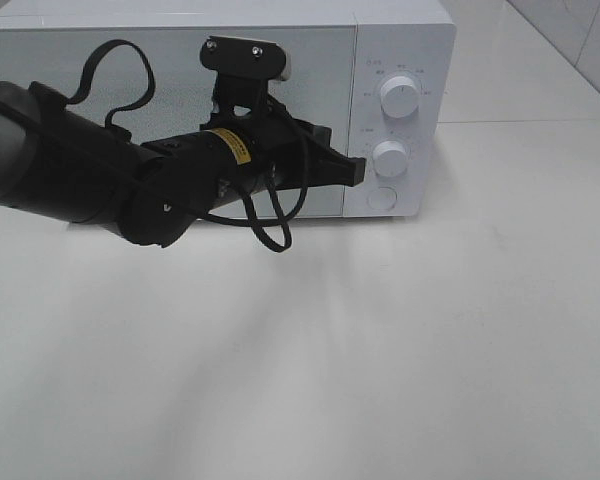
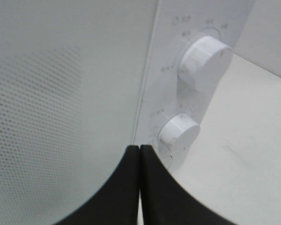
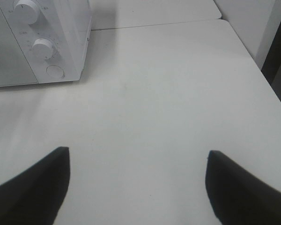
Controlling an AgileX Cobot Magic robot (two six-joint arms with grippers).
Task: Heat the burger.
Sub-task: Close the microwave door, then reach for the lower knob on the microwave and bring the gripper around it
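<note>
The burger is out of view. A white microwave stands at the back with its door closed. My left gripper is shut, with nothing between its fingers. Its tips sit at the seam between the door and the control panel, just left of the lower knob. The upper knob is above it. My right gripper is open and empty over bare table, to the right of the microwave; it does not show in the exterior high view.
A round button sits under the lower knob on the panel. The white table spreads in front of and to the right of the microwave. The table's right edge shows in the right wrist view.
</note>
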